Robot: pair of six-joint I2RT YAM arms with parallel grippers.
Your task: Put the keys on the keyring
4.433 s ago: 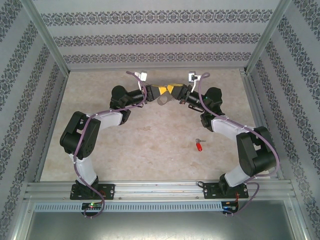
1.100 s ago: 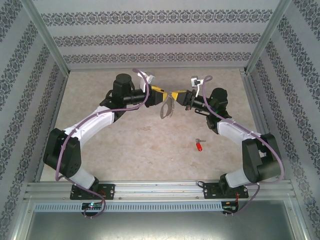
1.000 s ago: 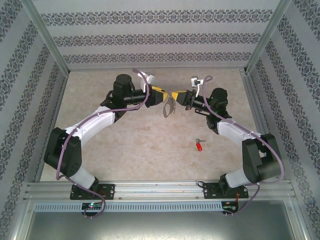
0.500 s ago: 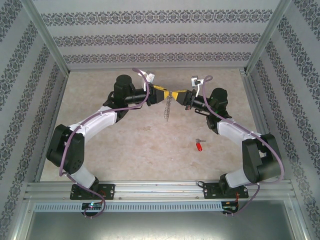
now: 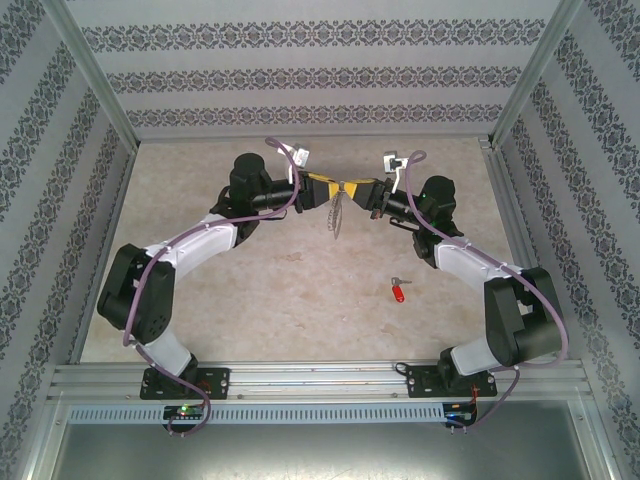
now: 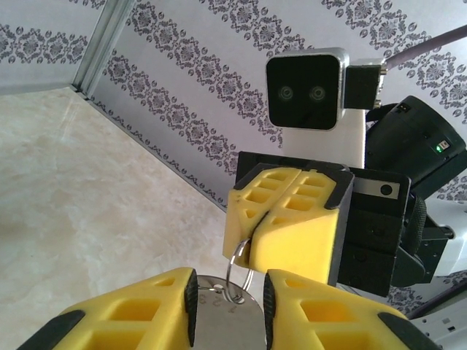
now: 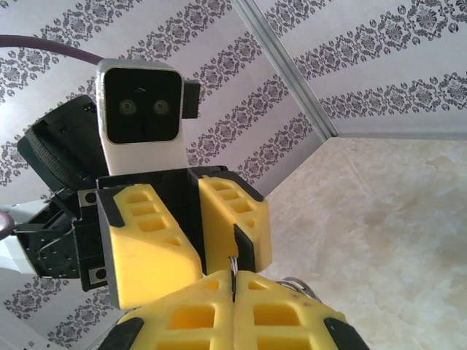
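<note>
Grippers meet upper centre: left gripper point(image 6: 228, 286) is still closing and right gripper point(image 7: 233, 284) clamps the keyring point(image 5: 337, 214), thin, stiff, slippery wire. The key point(image 5: 399, 291), tiny and light, lies on the table point(image 5: 250, 300) lower right; I'd take its red plastic head.

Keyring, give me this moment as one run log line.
left end effector: closing on keyring | right end effector: shut on keyring | keyring: hanging between both | red key: on table, unthreaded
</note>
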